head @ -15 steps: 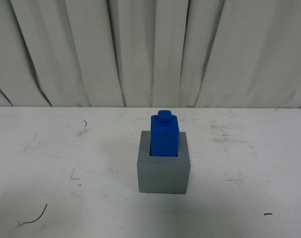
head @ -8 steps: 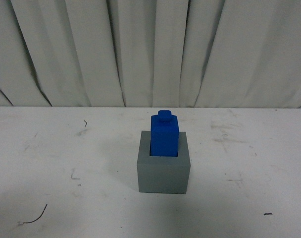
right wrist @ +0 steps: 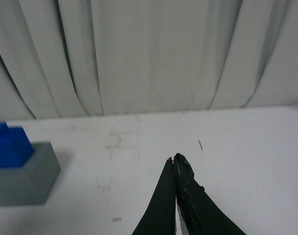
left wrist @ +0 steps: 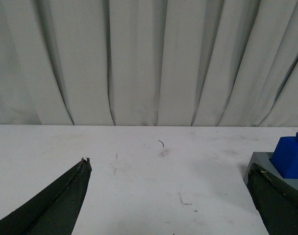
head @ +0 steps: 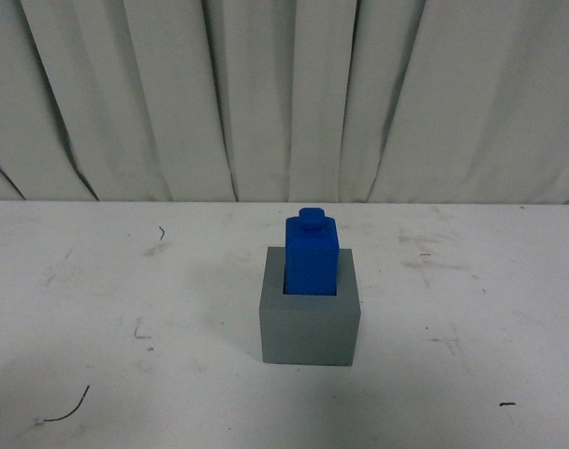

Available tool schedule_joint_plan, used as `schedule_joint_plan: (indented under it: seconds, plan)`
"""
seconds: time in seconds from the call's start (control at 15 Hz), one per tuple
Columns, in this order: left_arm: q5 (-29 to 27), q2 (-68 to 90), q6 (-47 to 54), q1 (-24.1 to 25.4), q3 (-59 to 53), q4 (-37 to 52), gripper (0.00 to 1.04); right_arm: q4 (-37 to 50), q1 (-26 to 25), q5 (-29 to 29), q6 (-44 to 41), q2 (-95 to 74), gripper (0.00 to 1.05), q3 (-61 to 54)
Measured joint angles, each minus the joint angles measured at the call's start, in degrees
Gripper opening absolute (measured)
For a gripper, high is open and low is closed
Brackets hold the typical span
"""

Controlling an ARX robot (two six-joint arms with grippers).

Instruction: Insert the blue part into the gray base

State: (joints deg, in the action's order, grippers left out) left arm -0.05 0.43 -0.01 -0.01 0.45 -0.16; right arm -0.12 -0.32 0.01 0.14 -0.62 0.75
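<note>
The blue part point(head: 312, 254) stands upright in the square recess of the gray base point(head: 310, 326) in the middle of the white table, its knob on top, its upper half above the rim. Neither arm shows in the front view. In the left wrist view my left gripper point(left wrist: 168, 169) is open and empty over bare table, with the gray base point(left wrist: 260, 163) and blue part point(left wrist: 290, 156) just beyond one finger. In the right wrist view my right gripper point(right wrist: 174, 159) is shut and empty, apart from the blue part point(right wrist: 10, 147) and gray base point(right wrist: 26, 180).
The white table point(head: 125, 281) bears scuffs and small dark marks. A pleated white curtain point(head: 266, 94) hangs along its far edge.
</note>
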Motion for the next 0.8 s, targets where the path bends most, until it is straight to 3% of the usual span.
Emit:
schedule_joint_plan:
  seconds: [0.33,0.4,0.47,0.53,0.8]
  plan:
    - [0.0,0.0,0.0,0.0,0.0,0.0,0.98,-0.1,0.0,0.0,0.0,0.4,0.02,0.0]
    - [0.0,0.0,0.0,0.0,0.0,0.0,0.98,-0.1,0.0,0.0,-0.1,0.4,0.11,0.0]
    - [0.0,0.0,0.0,0.0,0.0,0.0,0.98,-0.1,0.0,0.0,-0.1,0.4,0.57,0.0]
    - [0.0,0.0,0.0,0.0,0.0,0.0,0.98,-0.1,0.0,0.0,-0.1,0.4,0.69,0.0]
    - [0.0,0.0,0.0,0.0,0.0,0.0,0.98,-0.1,0.0,0.0,-0.1,0.4,0.88,0.0]
